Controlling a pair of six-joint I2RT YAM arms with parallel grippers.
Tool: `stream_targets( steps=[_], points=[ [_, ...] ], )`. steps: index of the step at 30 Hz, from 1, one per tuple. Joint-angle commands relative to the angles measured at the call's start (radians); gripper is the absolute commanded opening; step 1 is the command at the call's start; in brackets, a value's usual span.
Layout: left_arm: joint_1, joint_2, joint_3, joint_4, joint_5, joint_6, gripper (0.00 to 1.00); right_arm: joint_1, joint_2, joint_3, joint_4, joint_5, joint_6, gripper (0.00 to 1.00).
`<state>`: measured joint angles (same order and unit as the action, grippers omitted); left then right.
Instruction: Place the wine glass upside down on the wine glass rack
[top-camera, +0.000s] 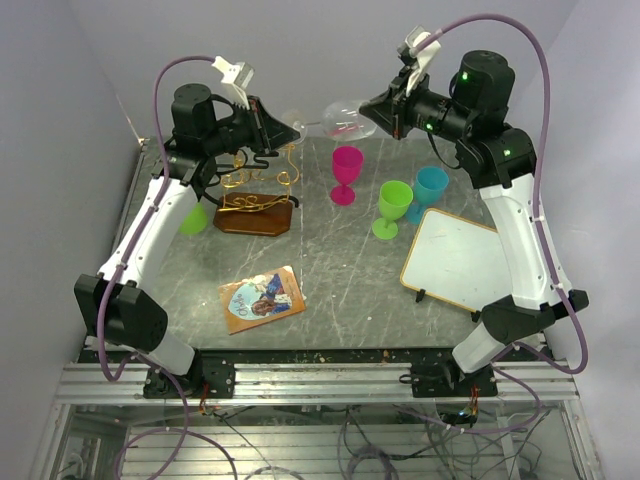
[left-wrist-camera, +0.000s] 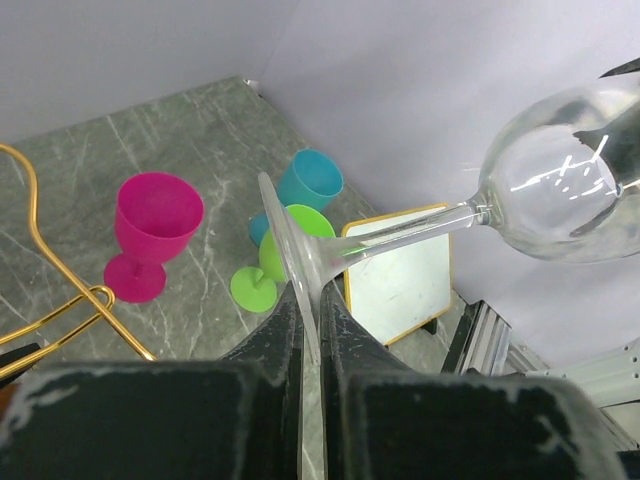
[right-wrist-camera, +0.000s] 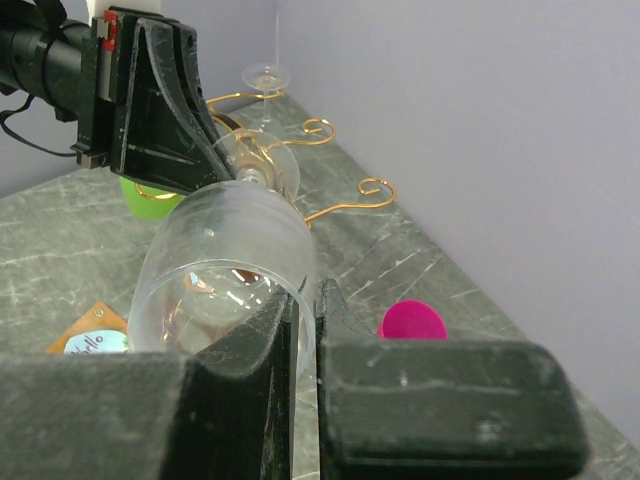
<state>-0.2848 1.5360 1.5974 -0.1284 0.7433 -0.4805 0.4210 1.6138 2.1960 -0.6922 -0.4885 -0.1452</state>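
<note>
Lilac walls close round a grey-green marbled tabletop (top-camera: 330, 290). A white rectangular board with a wooden frame (top-camera: 450, 260) lies at the right. The gold wire rack on its dark oval wooden base (top-camera: 255, 195) stands at back left. A clear wine glass (top-camera: 335, 115) lies sideways in the air above the table's back, not on the rack. The left gripper (left-wrist-camera: 310, 300) pinches its foot and the right gripper (right-wrist-camera: 300, 310) clamps the bowl's rim. Pink (top-camera: 346, 172), lime green (top-camera: 393, 207) and teal plastic goblets (top-camera: 430, 188) stand upright mid-table.
</note>
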Motion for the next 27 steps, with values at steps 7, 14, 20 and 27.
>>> stream_targets(
  steps=[7, 14, 20, 27],
  points=[
    [-0.004, -0.035, 0.021, -0.051, -0.007, 0.048, 0.07, -0.004, -0.041, -0.069, 0.048, 0.012, -0.066, 0.22],
    [0.089, -0.070, -0.008, -0.032, 0.010, 0.024, 0.07, -0.008, -0.076, -0.115, 0.025, 0.054, -0.105, 0.42],
    [0.210, -0.117, -0.034, -0.013, -0.002, -0.013, 0.07, -0.027, -0.103, -0.128, 0.015, 0.076, -0.109, 0.57],
    [0.331, -0.150, 0.013, -0.092, -0.086, 0.029, 0.07, -0.040, -0.130, -0.194, 0.034, 0.066, -0.102, 0.66]
  ],
)
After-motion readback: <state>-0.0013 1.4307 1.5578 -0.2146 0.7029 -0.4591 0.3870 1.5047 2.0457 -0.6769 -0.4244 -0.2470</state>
